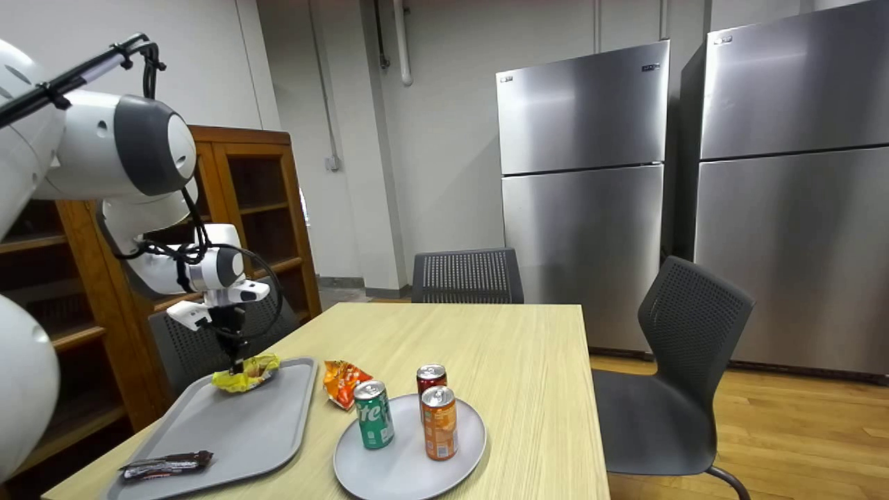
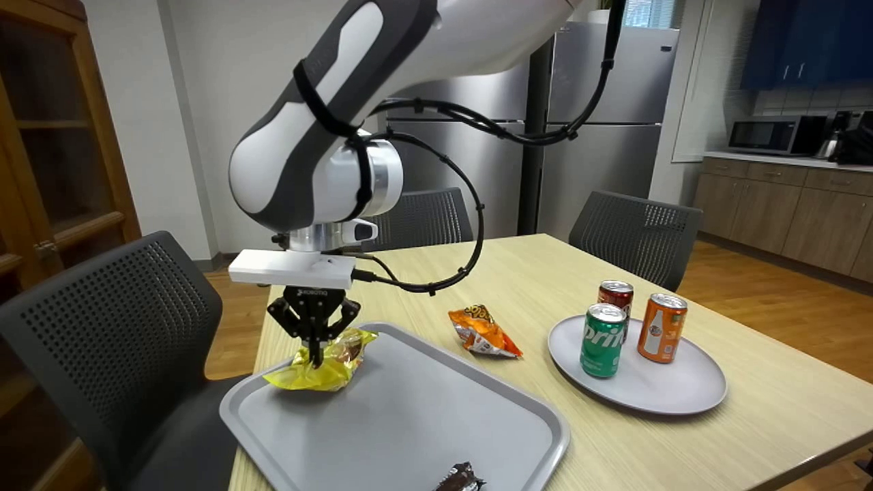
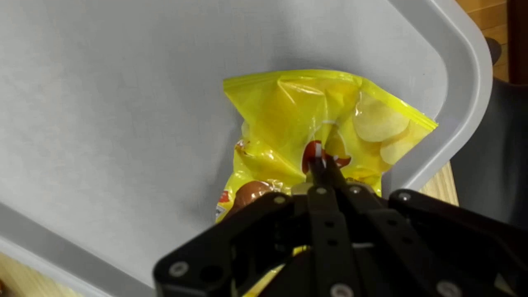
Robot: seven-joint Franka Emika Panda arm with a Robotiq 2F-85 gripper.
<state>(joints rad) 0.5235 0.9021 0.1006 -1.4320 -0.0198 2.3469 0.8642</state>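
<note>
My gripper (image 1: 236, 367) points down at the back of the grey tray (image 1: 236, 434), with its fingers together on a yellow chip bag (image 1: 260, 368). In an exterior view the gripper (image 2: 316, 360) pinches the crumpled bag (image 2: 300, 382) near its middle. The bag lies on the tray (image 2: 409, 416), close to a corner. In the wrist view the fingertips (image 3: 324, 163) meet over the red logo, and creases in the bag (image 3: 288, 103) run from them. The gripper hides the bag's lower part there. A dark wrapped bar (image 1: 167, 467) lies at the tray's other end.
An orange snack bag (image 2: 483, 333) lies on the table beside the tray. A grey plate (image 2: 682, 395) holds a green can (image 2: 603, 341), an orange can (image 2: 661, 329) and a dark red can (image 2: 615, 294). Black chairs (image 1: 670, 389) surround the table; a wooden cabinet (image 1: 257, 160) stands behind.
</note>
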